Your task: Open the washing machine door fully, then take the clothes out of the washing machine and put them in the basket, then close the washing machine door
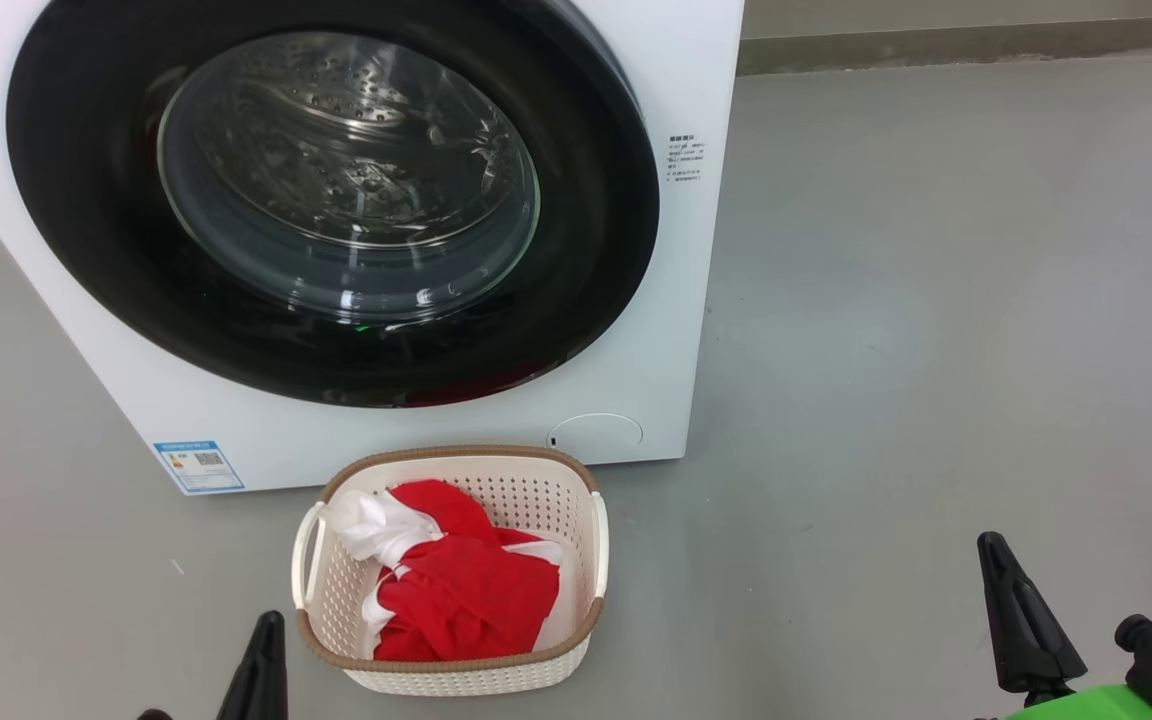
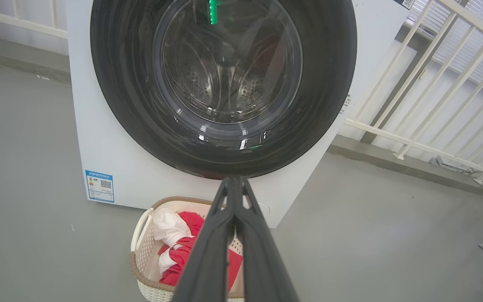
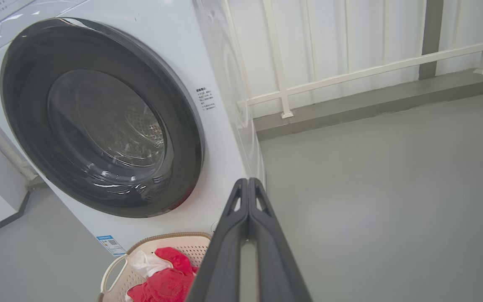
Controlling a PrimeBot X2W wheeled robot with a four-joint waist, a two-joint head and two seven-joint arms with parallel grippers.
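The white washing machine stands ahead with its round black washing machine door shut flat against the front; through the glass I see bare steel drum. Red and white clothes lie piled in the cream basket on the floor just before the machine. My left gripper is shut and empty, low, beside the basket's left side. My right gripper is shut and empty, well off to the basket's right. In the left wrist view the left gripper points at the door, over the basket. The right gripper points past the machine's corner.
Grey floor spreads wide to the machine's right. A white railing and a raised kerb run behind. A blue label sits low on the machine's front. A green part of my body shows at the lower right.
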